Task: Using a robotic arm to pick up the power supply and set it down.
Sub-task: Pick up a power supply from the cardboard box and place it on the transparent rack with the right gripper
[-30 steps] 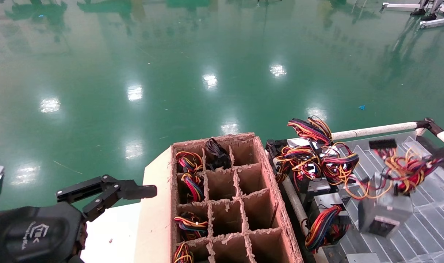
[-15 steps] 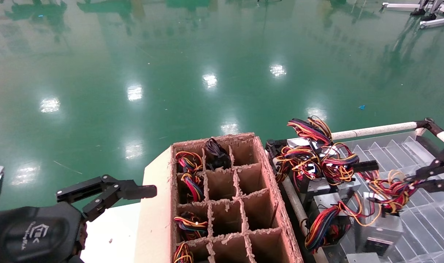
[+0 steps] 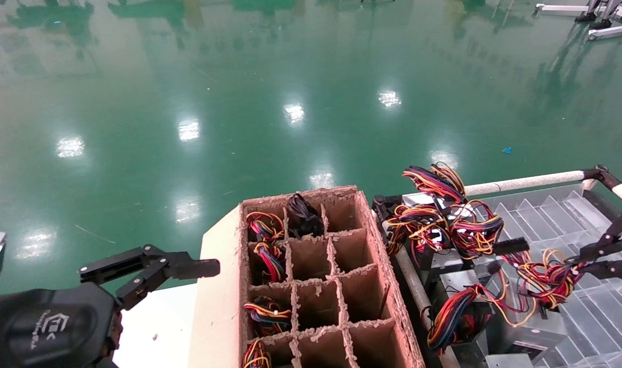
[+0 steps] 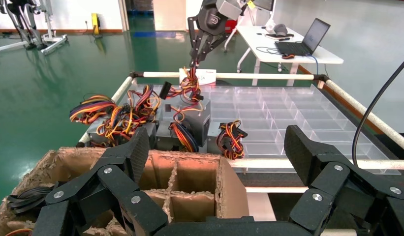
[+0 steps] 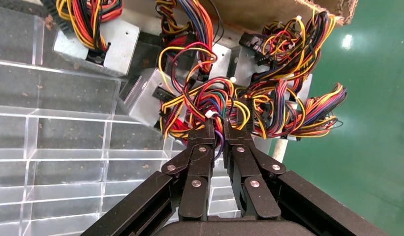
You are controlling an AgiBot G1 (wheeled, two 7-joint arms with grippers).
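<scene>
My right gripper is shut on the red, yellow and black wire bundle of a silver-grey power supply. The box hangs low from its wires, down at the clear divided tray beside other units. In the left wrist view the same power supply stands tilted on the tray under the right gripper. My left gripper is open and holds nothing, parked left of the brown cardboard divider box.
Several other power supplies with tangled wires crowd the tray's left side. A white rail borders the tray's far edge. The divider box holds wire bundles in its left cells. Green floor lies beyond.
The right gripper has come down with the power supply, which hung in the air a second ago and now sits low at the tray. The left arm has not moved.
</scene>
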